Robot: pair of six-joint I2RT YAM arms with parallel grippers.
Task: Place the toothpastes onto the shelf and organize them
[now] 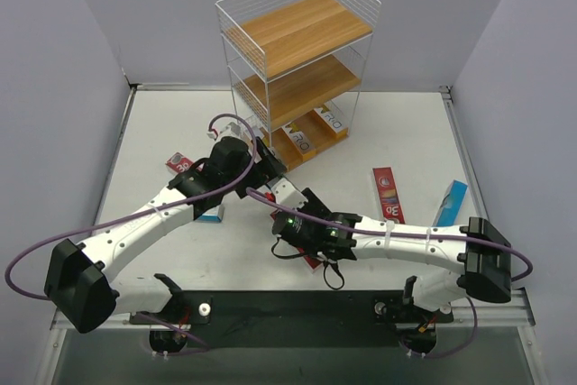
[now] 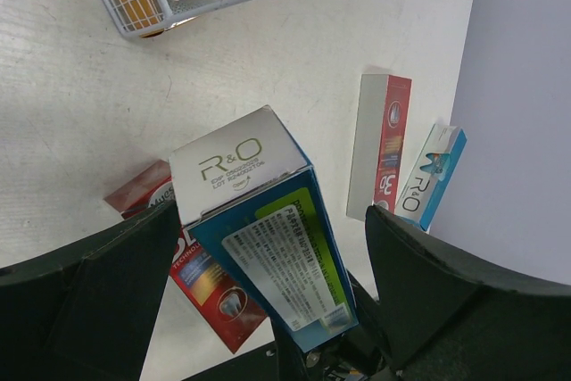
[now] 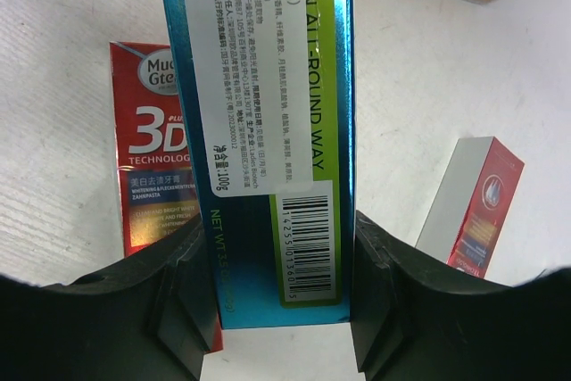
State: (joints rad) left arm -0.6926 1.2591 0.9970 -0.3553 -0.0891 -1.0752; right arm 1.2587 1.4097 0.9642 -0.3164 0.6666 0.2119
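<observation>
White table [image 1: 406,132]; right pincer [image 3: 281,247] pinching blue carton [image 3: 259,86] over red carton [image 3: 147,158]; left pincer [image 2: 272,238] spread.

Red carton [image 3: 147,158], perhaps half hidden

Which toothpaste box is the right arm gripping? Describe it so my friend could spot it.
In front of the tall wire shelf, the right gripper clamps one long carton. It is blue with a green stripe, a barcode label and a white R&O end, while the red 3D cartons nearby lie flat, unheld.
</observation>
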